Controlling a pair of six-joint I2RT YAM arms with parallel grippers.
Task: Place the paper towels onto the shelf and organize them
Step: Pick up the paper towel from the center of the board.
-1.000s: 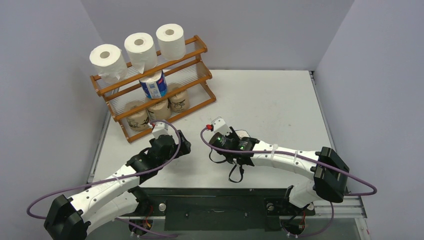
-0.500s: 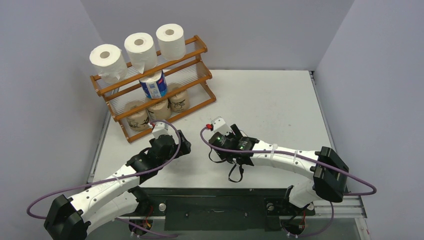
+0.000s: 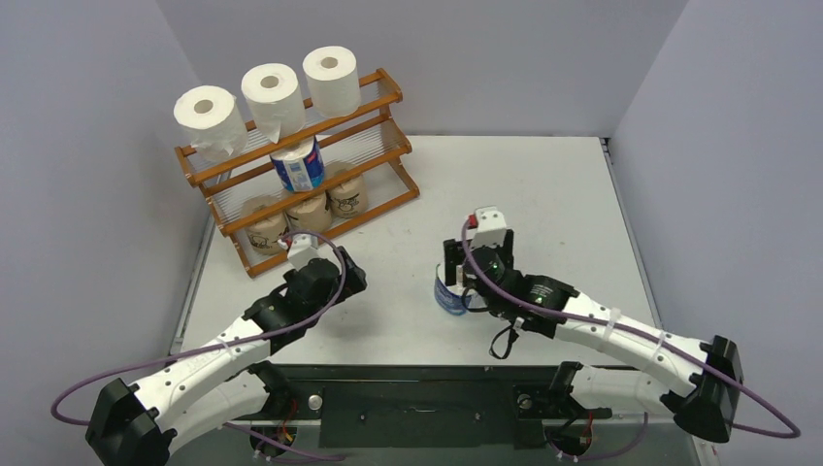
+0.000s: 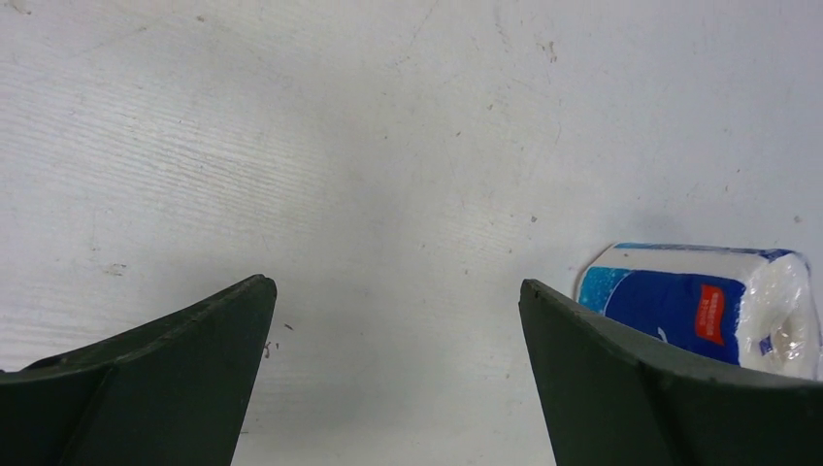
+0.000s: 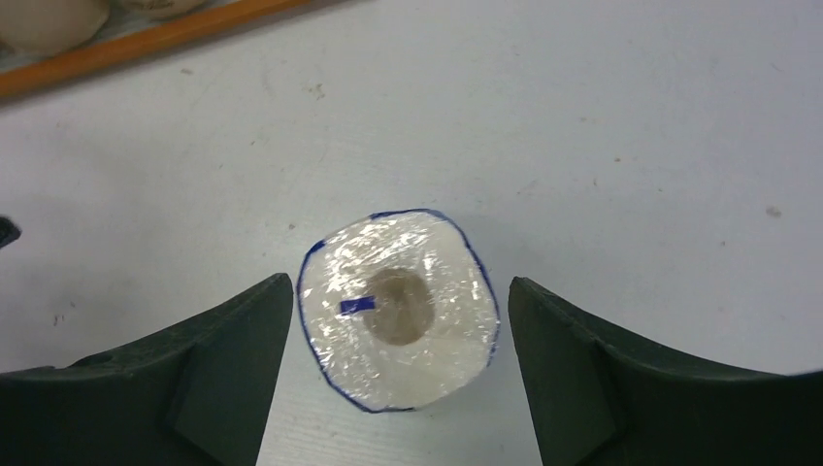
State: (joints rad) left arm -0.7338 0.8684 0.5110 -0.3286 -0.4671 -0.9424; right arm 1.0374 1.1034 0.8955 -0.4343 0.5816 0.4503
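The right arm has swung rightward and its jaws have widened. A plastic-wrapped blue-and-white roll (image 5: 398, 309) stands upright on the white table (image 3: 543, 194) between the parted, unclamped fingers of the right gripper (image 5: 398, 283). The left gripper (image 4: 393, 282) gapes wide and empty. The wooden shelf (image 3: 386, 95) holds three white rolls (image 3: 274, 89) on top, a blue one (image 3: 297, 165) in the middle and three brown rolls (image 3: 309, 209) below.

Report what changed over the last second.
The right arm swung rightward across the table. The right gripper now stands open around the blue-and-white roll, which rests on the table clear of both fingers; earlier the gripper hid it from above. The left gripper barely shifted. The shelf and its seven rolls stayed put.
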